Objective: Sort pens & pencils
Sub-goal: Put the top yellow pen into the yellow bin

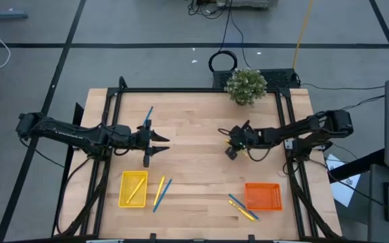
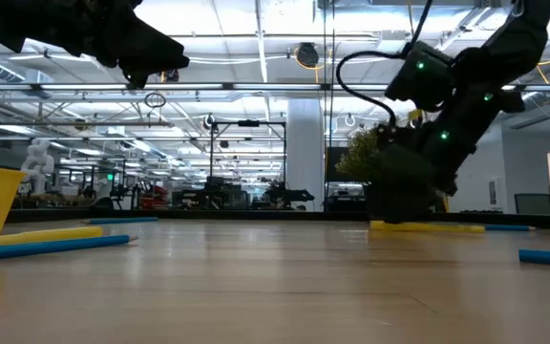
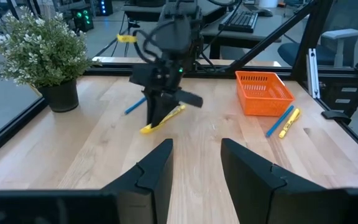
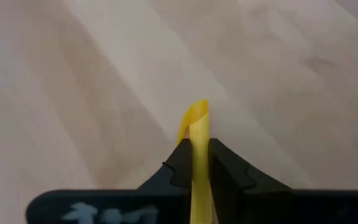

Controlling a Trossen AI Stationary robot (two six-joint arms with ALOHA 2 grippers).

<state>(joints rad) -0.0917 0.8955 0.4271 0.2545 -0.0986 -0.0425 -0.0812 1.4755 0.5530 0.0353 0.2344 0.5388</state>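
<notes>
My right gripper (image 1: 231, 151) stands at the table's middle right, pointing down and shut on a yellow pen (image 3: 161, 120). My left gripper (image 1: 157, 144) hovers open at the middle left and touches nothing; its fingers (image 3: 157, 168) face the right arm. One blue pencil (image 1: 147, 115) lies flat just beyond the left gripper, and another (image 3: 135, 107) lies beside the right gripper. A pencil and a pen (image 1: 161, 192) lie next to the yellow basket (image 1: 133, 188), which holds a pen. More pens and pencils (image 1: 242, 208) lie by the orange basket (image 1: 263, 196). My right gripper pinches the yellow pen (image 4: 197, 140) between its two fingers, coming from above. The pen's end sticks out past the fingertips (image 4: 196, 112). It sits tilted in the hold, with its lower end (image 3: 146, 129) down on the table.
A potted plant (image 1: 246, 86) stands at the far edge, behind the right arm. The yellow basket sits near the front left and the orange basket near the front right. Bare wood (image 1: 194, 169) lies between the two grippers and the baskets.
</notes>
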